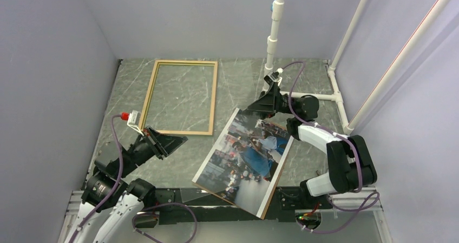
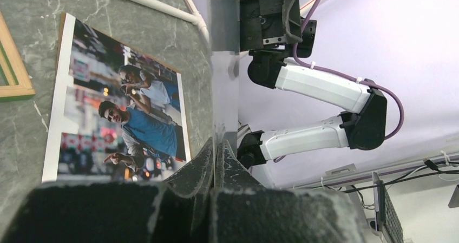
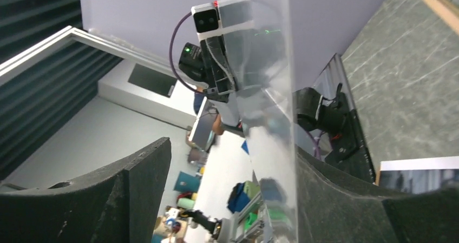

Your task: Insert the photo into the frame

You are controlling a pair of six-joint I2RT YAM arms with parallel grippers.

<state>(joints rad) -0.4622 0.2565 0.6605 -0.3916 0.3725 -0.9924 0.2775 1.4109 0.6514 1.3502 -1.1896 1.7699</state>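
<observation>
The photo (image 1: 249,156), a street scene with a man in blue, lies face up at the table's front centre, on a brown backing board (image 1: 277,181). The light wooden frame (image 1: 181,98) lies flat at the back left, apart from the photo. My left gripper (image 1: 181,139) is shut on the edge of a clear pane (image 2: 224,64) that is held roughly flat and reaches toward my right gripper (image 1: 255,109). The right gripper (image 3: 233,151) is open, and the pane (image 3: 265,91) passes between its fingers, close to one of them. The left wrist view also shows the photo (image 2: 124,102).
White pipes (image 1: 275,26) stand at the back right of the table. Pale lavender walls close in the left, back and right sides. A frame corner (image 2: 13,72) shows in the left wrist view. The black arm rail (image 1: 216,205) runs along the near edge.
</observation>
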